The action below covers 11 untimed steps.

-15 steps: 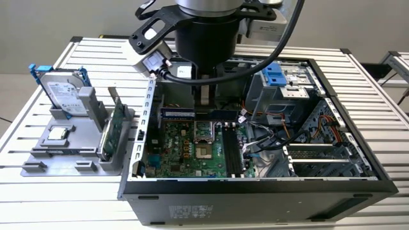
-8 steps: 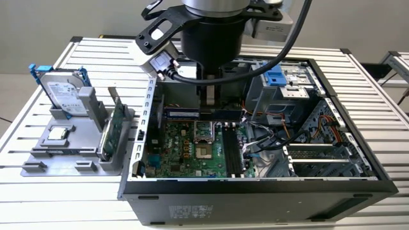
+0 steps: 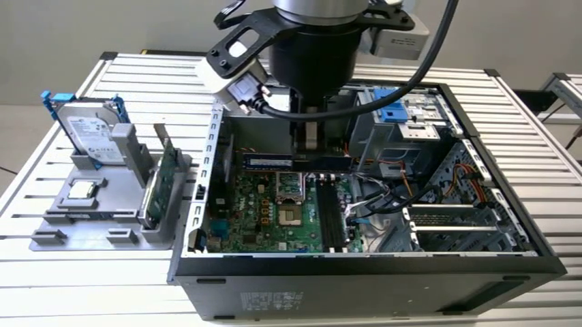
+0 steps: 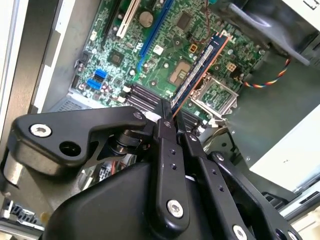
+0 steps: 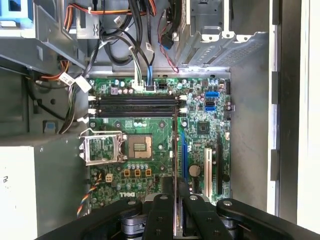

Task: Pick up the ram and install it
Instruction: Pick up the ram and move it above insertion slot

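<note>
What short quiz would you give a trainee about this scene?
1. True or false: the gripper is shut on the ram.
2. Where is the ram? A in a slot; B held over the motherboard; C on the table.
3. Fill in: the hard drive stands outside the case, at the exterior view's ____.
Key: 1 true; 2 B; 3 left.

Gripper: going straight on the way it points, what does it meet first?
Probably the motherboard beside the CPU socket, touched first by the ram that the gripper is shut on; the ram lies crosswise to the black slots. Depth is unclear.
</note>
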### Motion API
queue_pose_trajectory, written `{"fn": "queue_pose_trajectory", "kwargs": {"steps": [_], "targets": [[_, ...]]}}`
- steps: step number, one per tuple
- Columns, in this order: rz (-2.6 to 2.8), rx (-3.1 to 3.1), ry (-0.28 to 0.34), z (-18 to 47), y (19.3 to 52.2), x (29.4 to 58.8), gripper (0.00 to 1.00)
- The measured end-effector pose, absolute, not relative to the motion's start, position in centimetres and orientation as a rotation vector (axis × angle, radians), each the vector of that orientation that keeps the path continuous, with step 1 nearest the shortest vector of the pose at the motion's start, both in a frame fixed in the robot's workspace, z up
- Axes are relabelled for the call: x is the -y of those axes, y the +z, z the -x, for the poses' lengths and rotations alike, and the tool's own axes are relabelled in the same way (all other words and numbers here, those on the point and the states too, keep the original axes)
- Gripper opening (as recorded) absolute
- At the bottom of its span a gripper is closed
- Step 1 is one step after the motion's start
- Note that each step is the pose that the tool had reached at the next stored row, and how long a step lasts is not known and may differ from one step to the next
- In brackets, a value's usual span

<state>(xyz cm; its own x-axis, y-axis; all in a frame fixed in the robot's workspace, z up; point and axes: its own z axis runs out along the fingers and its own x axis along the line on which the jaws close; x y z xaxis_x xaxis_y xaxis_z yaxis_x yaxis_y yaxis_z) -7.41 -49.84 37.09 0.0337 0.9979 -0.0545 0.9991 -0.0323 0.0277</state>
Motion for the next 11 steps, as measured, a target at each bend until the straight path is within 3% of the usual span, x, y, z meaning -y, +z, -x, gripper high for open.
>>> {"fn": "queue_pose_trajectory", "kwargs": {"steps": [11], "targets": [[-2.217, -2.144, -0.032, 4.9, 37.1, 49.8, 0.0]]}}
